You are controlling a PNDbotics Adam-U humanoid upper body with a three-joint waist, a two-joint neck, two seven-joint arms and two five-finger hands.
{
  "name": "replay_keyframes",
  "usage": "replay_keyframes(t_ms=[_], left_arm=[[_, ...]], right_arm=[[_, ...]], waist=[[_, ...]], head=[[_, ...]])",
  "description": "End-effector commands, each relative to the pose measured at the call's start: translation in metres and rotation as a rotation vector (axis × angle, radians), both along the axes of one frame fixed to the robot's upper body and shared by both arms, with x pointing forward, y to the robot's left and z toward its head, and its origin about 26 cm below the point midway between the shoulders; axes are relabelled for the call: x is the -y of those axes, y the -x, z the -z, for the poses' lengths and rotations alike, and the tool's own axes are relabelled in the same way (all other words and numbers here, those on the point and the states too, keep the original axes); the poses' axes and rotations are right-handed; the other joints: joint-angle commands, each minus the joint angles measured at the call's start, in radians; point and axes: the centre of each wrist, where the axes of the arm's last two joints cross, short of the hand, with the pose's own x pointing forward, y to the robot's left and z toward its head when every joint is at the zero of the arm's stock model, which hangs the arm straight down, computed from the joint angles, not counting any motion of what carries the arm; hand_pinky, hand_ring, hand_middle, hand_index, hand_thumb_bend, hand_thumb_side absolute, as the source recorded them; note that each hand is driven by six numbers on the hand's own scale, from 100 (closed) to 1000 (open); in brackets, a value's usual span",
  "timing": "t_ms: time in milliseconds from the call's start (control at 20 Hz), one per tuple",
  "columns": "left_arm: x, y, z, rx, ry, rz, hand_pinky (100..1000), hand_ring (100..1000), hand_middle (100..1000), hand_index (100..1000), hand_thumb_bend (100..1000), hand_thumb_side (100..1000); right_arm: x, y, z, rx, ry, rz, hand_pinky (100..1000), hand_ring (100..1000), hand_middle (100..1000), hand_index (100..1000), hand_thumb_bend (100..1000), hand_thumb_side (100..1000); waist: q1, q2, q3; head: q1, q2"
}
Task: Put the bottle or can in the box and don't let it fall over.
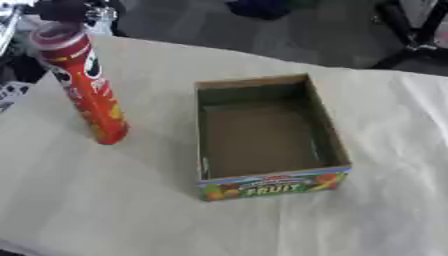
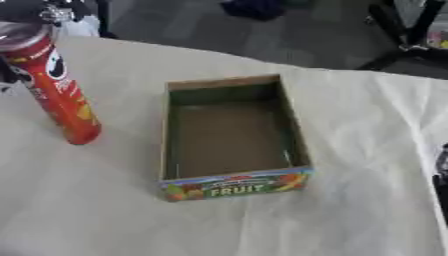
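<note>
A tall red can [image 1: 87, 87] stands upright on the white-covered table [image 1: 87, 200], at the far left. To its right an open cardboard box [image 1: 262, 132] with a "FRUIT" label on its front wall sits mid-table, holding nothing. Can and box are apart. Just behind the can's top shows a black shape with a silver part [image 1: 66, 10], seemingly my left hand; whether it touches the can is unclear. A dark sliver at the right edge [image 2: 442, 177] looks like part of my right hand.
The table's far edge runs diagonally behind the can and box. Beyond it lie grey floor, a dark blue object [image 1: 258, 7] and black stand legs [image 1: 411, 35] at the top right.
</note>
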Motion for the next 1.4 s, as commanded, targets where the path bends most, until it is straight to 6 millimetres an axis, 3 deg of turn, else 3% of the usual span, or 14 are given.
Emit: replay_keyframes(t_ms=[50, 500, 1000, 1400], left_arm=[[-0.01, 0.012, -0.021, 0.033, -0.019, -0.016, 797, 916, 915, 936, 109, 1000], [-0.012, 0.013, -0.019, 0.073, -0.035, -0.061, 830, 937, 925, 934, 168, 1000], [-0.013, 0.01, -0.014, 0.086, -0.06, -0.089, 841, 944, 933, 922, 201, 1000], [-0.015, 0.008, -0.011, 0.063, -0.082, -0.102, 795, 907, 872, 864, 169, 1000]], right_arm=[[0.002, 0.001, -0.007, 0.022, 0.003, -0.001, 377, 696, 905, 950, 100, 704], [0.002, 0.001, -0.007, 0.02, 0.003, -0.002, 378, 697, 905, 950, 100, 702], [0.002, 0.001, -0.007, 0.021, -0.001, -0.002, 379, 696, 905, 951, 100, 704], [0.002, 0.001, -0.006, 0.023, -0.005, -0.001, 378, 696, 905, 951, 100, 706]], waist=[[0.007, -0.016, 0.003], [0.006, -0.021, -0.001], [0.005, -0.017, -0.003], [0.004, -0.012, -0.005]], head=[[-0.004, -0.007], [0.036, -0.065], [0.025, -0.066], [0.018, -0.058]])
